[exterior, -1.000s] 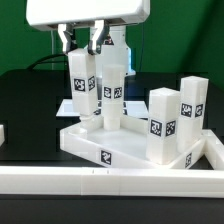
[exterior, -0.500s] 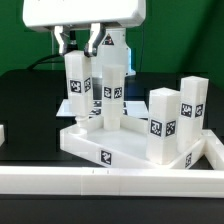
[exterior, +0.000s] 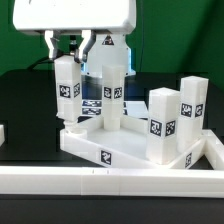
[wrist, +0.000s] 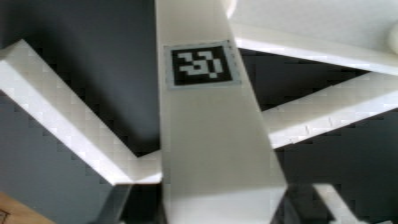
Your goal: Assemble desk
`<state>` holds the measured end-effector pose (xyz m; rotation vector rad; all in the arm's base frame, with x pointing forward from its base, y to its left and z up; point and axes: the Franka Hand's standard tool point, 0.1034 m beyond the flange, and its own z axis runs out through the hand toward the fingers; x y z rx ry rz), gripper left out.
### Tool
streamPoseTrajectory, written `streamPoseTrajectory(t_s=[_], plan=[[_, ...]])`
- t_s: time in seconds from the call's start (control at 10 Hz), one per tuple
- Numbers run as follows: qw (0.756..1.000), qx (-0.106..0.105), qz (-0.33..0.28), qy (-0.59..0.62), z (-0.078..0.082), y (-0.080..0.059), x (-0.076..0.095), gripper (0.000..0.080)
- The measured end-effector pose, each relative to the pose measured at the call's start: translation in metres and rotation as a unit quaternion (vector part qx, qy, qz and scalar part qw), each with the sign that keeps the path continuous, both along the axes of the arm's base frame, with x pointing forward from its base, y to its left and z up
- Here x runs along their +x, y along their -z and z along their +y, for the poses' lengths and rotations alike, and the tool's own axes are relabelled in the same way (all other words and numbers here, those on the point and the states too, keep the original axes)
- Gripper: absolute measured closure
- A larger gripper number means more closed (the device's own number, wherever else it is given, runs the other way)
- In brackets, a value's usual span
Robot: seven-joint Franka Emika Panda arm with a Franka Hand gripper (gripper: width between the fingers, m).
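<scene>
The tool [exterior: 73, 48] holds one white square plastic leg [exterior: 66, 92] upright over a corner of the white rimmed plastic tabletop [exterior: 120, 148]; three legs already stand on it, this fourth remains unseated.

Evenly and brightly lit from above, with soft shadows under the tabletop [exterior: 120, 143] on the dark surface [exterior: 30, 110]. Low-resolution, slightly soft throughout. Mild glare washing out white plastic. In the wrist view, close leg [wrist: 214, 110] blurred toward the edges.
</scene>
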<state>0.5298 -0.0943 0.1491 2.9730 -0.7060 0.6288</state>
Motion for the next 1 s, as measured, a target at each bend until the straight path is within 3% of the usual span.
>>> streamPoseTrajectory(t_s=[0.6, 1.0], plan=[[1.000, 0.000, 0.003, -0.011, 0.0112, 0.0020, 0.0034, 0.0505], [1.000, -0.011, -0.008, -0.012, 0.0095, 0.0021, 0.0065, 0.0506]])
